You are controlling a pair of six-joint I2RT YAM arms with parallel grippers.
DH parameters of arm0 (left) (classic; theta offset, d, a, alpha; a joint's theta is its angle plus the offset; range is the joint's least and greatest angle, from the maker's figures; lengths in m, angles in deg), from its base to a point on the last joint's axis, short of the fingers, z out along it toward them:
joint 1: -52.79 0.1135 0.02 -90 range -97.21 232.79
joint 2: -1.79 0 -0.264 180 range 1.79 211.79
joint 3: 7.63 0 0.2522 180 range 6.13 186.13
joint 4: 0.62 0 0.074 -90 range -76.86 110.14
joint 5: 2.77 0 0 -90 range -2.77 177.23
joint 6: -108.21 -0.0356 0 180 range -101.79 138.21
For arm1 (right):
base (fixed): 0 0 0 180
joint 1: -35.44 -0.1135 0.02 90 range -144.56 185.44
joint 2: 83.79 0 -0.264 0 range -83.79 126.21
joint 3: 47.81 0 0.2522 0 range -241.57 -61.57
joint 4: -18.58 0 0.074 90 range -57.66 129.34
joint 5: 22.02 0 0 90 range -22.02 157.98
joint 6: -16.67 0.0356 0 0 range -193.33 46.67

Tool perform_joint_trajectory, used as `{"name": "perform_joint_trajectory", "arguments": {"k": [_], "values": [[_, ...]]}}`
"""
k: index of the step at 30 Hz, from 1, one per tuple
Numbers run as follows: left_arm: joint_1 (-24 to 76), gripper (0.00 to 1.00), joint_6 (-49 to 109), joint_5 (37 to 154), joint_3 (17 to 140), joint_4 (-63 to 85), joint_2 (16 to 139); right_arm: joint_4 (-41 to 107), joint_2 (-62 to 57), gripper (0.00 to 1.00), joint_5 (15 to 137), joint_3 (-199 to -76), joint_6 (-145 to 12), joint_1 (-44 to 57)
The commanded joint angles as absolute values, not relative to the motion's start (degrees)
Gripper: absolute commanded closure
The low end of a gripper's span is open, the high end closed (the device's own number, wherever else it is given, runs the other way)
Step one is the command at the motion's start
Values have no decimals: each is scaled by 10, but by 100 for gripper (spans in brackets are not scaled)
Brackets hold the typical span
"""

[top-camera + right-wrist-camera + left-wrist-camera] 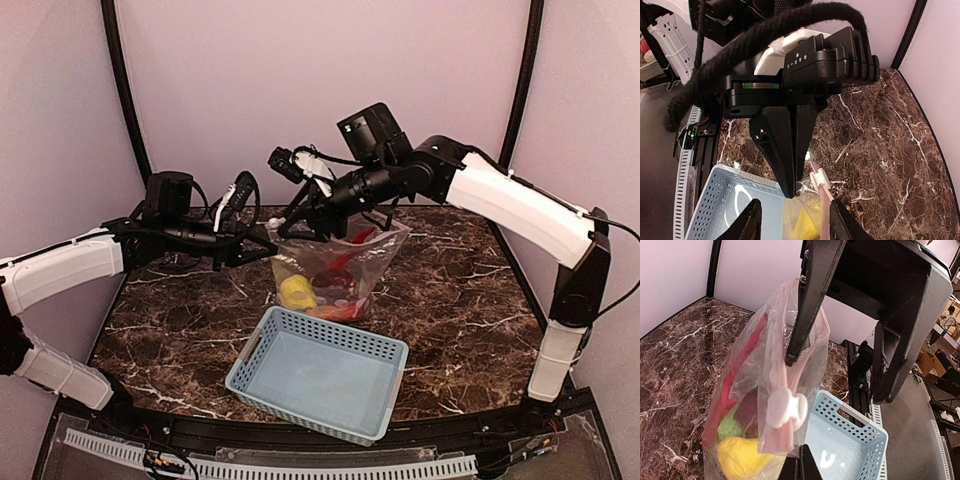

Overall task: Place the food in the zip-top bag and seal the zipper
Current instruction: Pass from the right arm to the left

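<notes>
The zip-top bag (345, 265) stands upright behind the basket with the food inside: a yellow piece (297, 292), dark red pieces (330, 276) and a thin red chilli (740, 365). A lime-green piece (730, 427) also shows in the left wrist view. My left gripper (262, 246) is shut on the bag's left top corner (805, 189). My right gripper (300, 226) is open above the bag's mouth, its jaws either side of the pinkish zipper (826, 212). The white slider tab (785, 407) sits near the held corner, just ahead of my right fingers (840, 220).
An empty light blue lattice basket (320, 372) lies in front of the bag, close to it. It also shows in the left wrist view (855, 440). The marble table (470, 300) has walls at the back and sides.
</notes>
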State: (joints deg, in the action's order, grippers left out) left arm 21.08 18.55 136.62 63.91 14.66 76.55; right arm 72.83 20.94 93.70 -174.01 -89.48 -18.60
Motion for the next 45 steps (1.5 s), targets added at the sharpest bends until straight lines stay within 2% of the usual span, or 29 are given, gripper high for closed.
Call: {"name": "perform_joint_trajectory", "arguments": {"k": [1,27,32,41,43,44,45], "values": [[213,99,179,1391,633,154,758,736,227,56,931,-1772,-913,-185],[213,99,179,1402,636,155,767,801,309,60,925,-1876,-959,-185],[213,99,179,1400,637,157,767,805,309,69,929,-1872,-959,-185],[213,99,176,1391,638,163,766,799,308,94,903,-1870,-958,-185],[213,87,178,1381,639,164,765,792,302,97,896,-1864,-955,-185],[213,77,178,1371,639,163,765,787,299,98,894,-1860,-954,-185],[213,73,179,1365,638,162,764,782,294,100,893,-1855,-953,-185]]}}
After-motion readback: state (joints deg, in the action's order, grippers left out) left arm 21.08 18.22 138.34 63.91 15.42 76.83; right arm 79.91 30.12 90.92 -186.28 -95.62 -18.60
